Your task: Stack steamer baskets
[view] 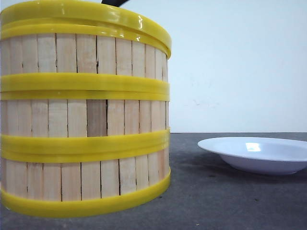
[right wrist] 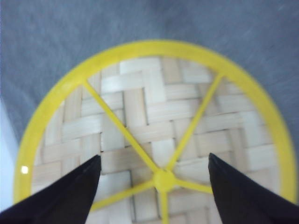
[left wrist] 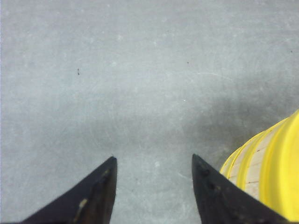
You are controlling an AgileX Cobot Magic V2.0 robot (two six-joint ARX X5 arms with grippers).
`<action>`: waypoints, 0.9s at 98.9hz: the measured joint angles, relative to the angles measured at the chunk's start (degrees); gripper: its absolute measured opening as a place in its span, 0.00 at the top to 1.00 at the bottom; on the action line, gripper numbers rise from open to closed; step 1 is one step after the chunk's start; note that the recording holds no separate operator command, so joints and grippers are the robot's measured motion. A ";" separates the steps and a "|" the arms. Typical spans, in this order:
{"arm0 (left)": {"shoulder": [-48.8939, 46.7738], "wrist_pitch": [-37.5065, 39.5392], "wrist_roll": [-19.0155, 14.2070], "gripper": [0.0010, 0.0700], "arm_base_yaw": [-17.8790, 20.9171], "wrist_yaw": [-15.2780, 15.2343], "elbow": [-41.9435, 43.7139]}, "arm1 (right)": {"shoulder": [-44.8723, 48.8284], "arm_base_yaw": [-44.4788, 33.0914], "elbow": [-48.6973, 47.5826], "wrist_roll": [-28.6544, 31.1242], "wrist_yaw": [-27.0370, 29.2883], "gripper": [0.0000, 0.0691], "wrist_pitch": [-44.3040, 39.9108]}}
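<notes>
Steamer baskets (view: 84, 110) stacked three high, light and stiff, best pinched at a yellow rim; left gripper (left wrist: 154, 170) and right gripper (right wrist: 154, 163) both spread, empty.

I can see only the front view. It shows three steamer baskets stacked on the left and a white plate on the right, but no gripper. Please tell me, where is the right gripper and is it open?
Observer: The right gripper is open. It hangs above a woven lid, and the lid's yellow knob shows between the two fingers.
Operator: Thank you. And the left gripper, does it hold something?
Observer: No. The left gripper is open and holds nothing. It is over bare table, with the stack of baskets just beside it and not touched.
</notes>
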 joint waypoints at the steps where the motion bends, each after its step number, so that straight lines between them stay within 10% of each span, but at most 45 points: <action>1: 0.00 0.00 0.00 0.58 0.00 0.00 0.00 | -0.35 -0.17 -0.02 -0.02 0.00 0.34 -0.04; 38: -3.30 -1.33 -0.48 0.58 0.00 0.17 0.00 | -15.21 -13.73 -3.89 0.02 0.48 0.34 -4.02; 89: -15.41 1.36 -3.91 0.58 0.00 6.21 -15.17 | -46.75 -36.50 -47.10 4.39 0.44 0.34 9.05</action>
